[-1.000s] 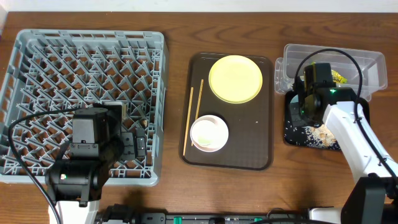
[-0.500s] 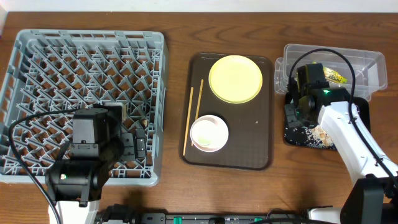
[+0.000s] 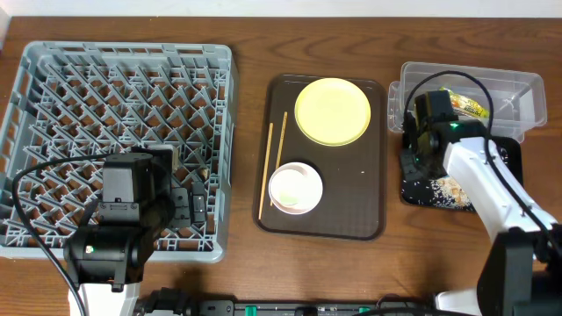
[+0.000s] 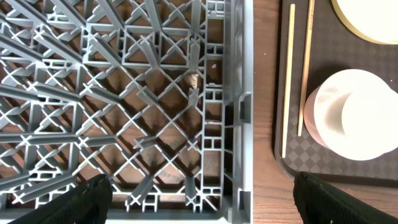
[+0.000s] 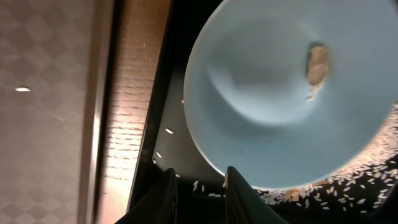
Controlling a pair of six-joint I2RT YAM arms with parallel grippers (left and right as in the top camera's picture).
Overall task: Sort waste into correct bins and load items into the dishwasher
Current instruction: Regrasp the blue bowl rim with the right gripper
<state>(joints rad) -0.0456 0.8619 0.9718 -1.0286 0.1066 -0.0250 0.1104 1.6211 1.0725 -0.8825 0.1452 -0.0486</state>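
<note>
Black tray [image 5: 169,115] under downward-pointing right pincer [image 5: 200,179]

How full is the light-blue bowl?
Nearly empty: the light-blue bowl holds only one small scrap; rice lies scattered on the black tray below.

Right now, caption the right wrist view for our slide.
Parted right gripper beside light-blue bowl over black tray scattered with rice.

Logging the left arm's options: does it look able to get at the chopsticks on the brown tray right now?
Probably yes. The chopsticks lie uncovered along the left edge of the tray, just beside the open left gripper; only the pinkish-white bowl crowds one stick.
</note>
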